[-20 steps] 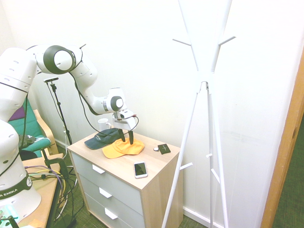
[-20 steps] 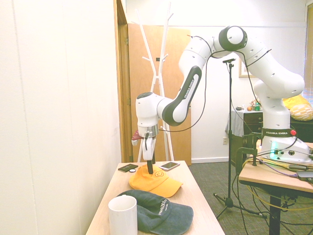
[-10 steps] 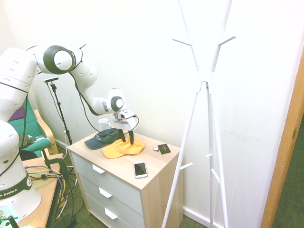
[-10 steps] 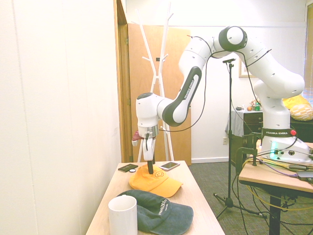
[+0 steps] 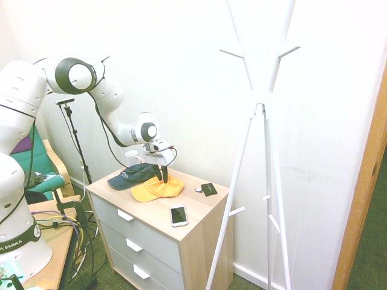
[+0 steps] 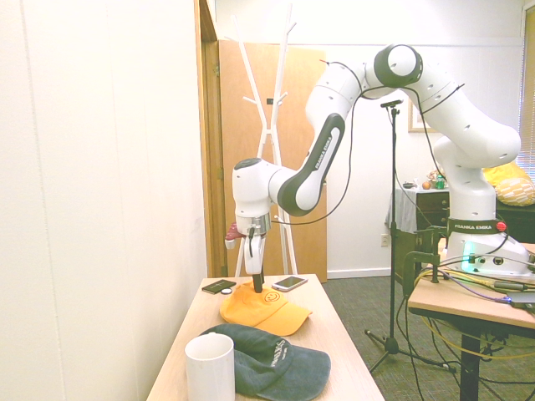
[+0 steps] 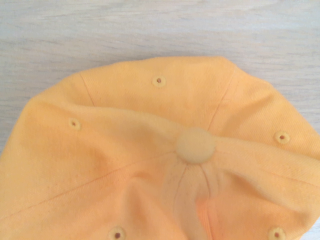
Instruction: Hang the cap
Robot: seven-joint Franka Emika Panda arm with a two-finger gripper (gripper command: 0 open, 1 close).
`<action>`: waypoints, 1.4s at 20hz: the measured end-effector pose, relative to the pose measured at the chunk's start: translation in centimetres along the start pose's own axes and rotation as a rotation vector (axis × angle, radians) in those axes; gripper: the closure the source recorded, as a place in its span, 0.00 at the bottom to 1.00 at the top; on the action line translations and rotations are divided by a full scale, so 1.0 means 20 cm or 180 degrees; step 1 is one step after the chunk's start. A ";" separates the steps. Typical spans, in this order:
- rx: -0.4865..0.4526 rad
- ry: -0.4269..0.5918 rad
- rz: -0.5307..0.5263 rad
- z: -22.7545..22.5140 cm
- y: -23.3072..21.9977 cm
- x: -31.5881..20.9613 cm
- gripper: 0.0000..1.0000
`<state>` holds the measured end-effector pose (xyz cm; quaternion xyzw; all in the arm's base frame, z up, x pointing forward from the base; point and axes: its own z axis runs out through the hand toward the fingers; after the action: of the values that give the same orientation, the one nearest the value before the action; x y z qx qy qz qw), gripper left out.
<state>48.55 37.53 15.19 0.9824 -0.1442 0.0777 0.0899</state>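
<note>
Fingers are what I check first: they point almost straight down onto the crown of the cap, drawn part-way together with a narrow gap left, their tips at or in the orange fabric. I cannot tell whether they actually pinch it, so I call the gripper neither open nor closed. From the second exterior view the gripper stands on the top of the cap, and the dark smiley mark sits just beside the fingertips on the side toward the camera. In the wrist view the cap fills the picture; its top button lies right under the hand and the cloth around it is creased and bunched.

The cap lies flat on the wooden top of the drawer unit, right below the fingers. Just beside them, on the arm's side, lies the dark navy cap, touching the orange one's edge, with a white cup next to it. Beyond the fingers, away from the arm, I see a small dark card and a phone on the same top. The white coat stand rises well apart from the gripper, past the far end of the unit.
</note>
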 end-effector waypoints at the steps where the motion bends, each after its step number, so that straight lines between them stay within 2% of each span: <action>1: 0.0003 0.0001 -0.0002 0.00 0.00 0.00 1.00; 19: 0.0043 0.0018 0.0007 -0.03 -0.03 0.00 1.00; 28: 0.0183 0.0272 -0.0024 -0.40 -0.04 0.07 1.00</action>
<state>49.07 39.48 23.00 0.9809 -0.1341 0.1234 0.0680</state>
